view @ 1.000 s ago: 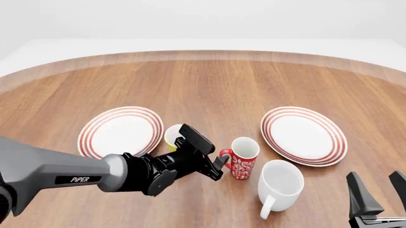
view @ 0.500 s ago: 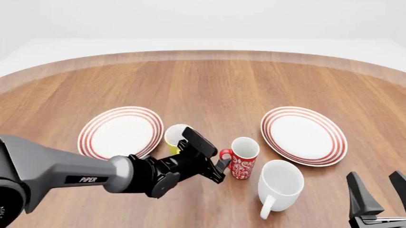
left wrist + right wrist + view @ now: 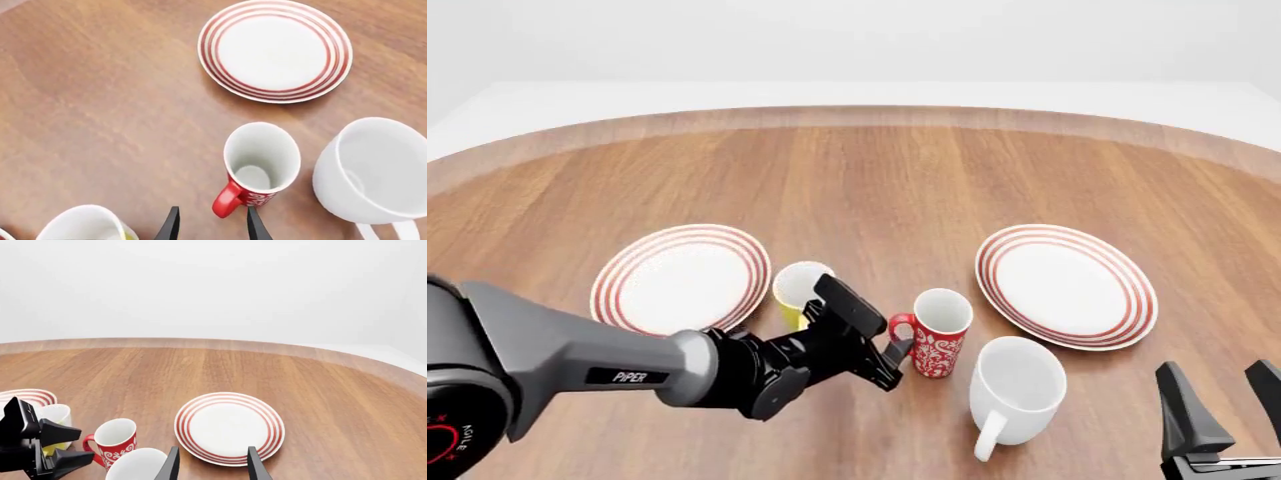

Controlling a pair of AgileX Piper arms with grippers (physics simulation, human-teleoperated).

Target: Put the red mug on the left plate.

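Fingers of the left gripper (image 3: 890,352) are spread, straddling the red mug's (image 3: 938,334) handle without visibly gripping it. Left to right on the table (image 3: 868,180): the left plate (image 3: 679,277), the yellow mug (image 3: 799,290) just beside it, the red mug upright between the plates, the white mug (image 3: 1016,385), the right plate (image 3: 1066,284). Right gripper (image 3: 1226,405) hovers apart, prongs parted and empty.

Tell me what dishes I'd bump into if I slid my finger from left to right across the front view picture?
left plate → yellow mug → red mug → white mug → right plate
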